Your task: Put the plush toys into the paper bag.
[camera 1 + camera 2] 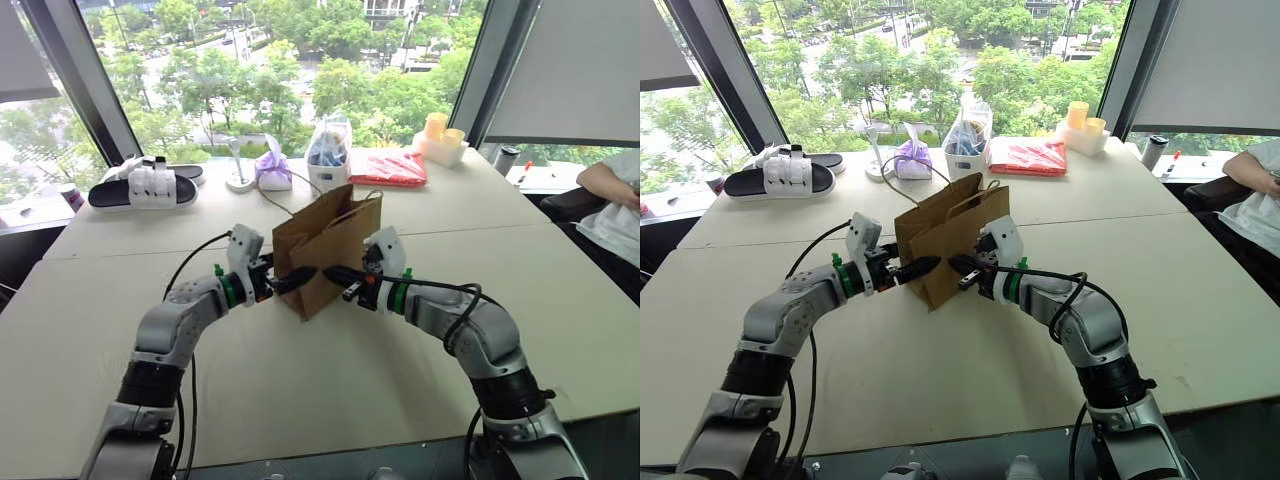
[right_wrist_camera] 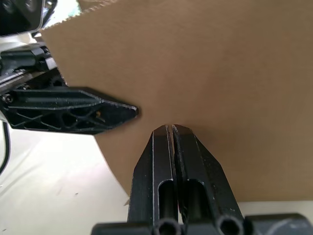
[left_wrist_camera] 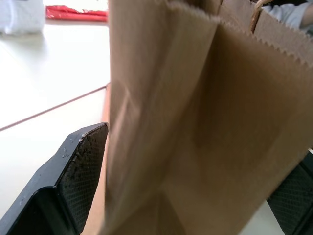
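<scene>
The right gripper (image 2: pixel 172 128) has its two black fingers pressed flat together, tips butted against the near face of the plain brown kraft paper bag (image 1: pixel 325 250); whether any paper is pinched between them cannot be told. The bag stands upright directly ahead of those tips, its serrated top edge and thin tan string handles (image 1: pixel 352 208) rising above them.

The left gripper (image 1: pixel 300 277) comes in from the opposite side with its fingers spread wide, and the bag's folded side edge sits in the gap between them, one textured pad (image 3: pixel 85 169) just beside the paper. Both grippers meet at the bag's lower half, tips near each other.

Beyond the bag, farther from both grippers on the white table (image 1: pixel 300 400), lie a purple tied pouch (image 1: pixel 273 170), a clear plastic bag with blue contents (image 1: pixel 329 150), a red packet (image 1: pixel 388 167) and a black-and-white sandal (image 1: pixel 145 187).
</scene>
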